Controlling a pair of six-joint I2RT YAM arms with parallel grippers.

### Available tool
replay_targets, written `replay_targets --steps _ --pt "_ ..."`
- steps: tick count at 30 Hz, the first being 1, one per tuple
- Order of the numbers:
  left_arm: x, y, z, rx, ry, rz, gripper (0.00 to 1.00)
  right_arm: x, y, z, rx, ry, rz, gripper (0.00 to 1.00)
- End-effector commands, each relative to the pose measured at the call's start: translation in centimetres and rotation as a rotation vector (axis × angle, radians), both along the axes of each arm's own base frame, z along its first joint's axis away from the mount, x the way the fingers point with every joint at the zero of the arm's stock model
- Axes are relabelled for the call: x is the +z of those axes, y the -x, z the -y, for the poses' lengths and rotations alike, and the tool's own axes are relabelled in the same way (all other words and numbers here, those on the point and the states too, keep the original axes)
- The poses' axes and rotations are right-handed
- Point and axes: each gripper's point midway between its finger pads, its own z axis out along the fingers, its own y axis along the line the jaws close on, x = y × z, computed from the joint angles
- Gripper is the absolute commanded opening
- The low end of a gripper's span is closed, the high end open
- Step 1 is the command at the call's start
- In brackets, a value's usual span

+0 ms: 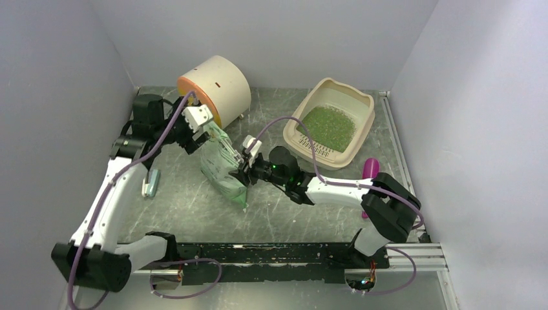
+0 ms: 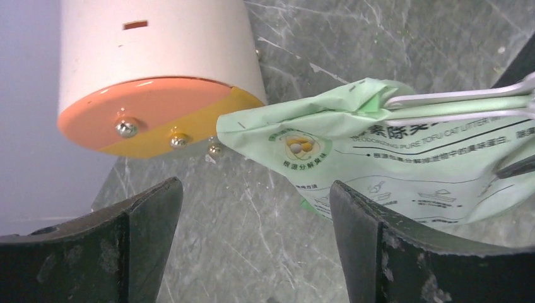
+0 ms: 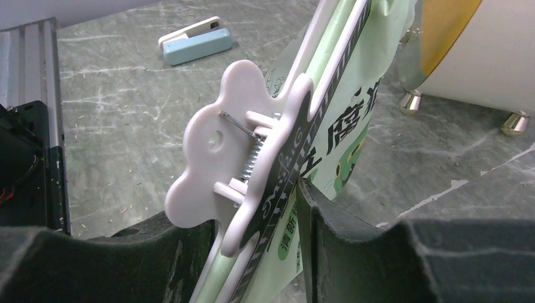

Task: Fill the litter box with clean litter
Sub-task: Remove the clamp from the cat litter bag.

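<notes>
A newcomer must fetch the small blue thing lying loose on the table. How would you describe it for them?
Start at the cream drum, far left. Come nearer along the left arm; on the table just right of its white forearm lies a pale blue bar with a white top. Unlike the white clip, it is off the bag.

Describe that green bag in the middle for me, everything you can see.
The green bag is soft printed plastic, labelled tofu cat litter, standing tilted on the grey table. A white clip with a spring pinches its top shut. The right gripper grips that clip; the left gripper hangs open beside a corner, not touching.
</notes>
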Motion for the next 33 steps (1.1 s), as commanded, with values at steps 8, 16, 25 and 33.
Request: replay_targets --steps 8,16,25,33 --pt "0.0 -0.9 4.0 -0.383 -0.013 -0.027 0.87 3.3 1.9 -0.1 0.078 -0.076 0.062 0.07" --pt "0.4 -2.0 5.2 -0.479 -0.005 -0.022 0.88 3.6 3.0 -0.6 0.104 -0.078 0.095 0.07" --pt "-2.0 -1.0 5.5 -0.524 0.013 -0.093 0.85 3.3 3.8 -1.3 0.117 -0.023 0.160 0.07" --pt "-2.8 0.8 4.3 -0.466 -0.022 -0.102 0.84 3.9 3.7 -1.3 0.116 -0.026 0.183 0.07"
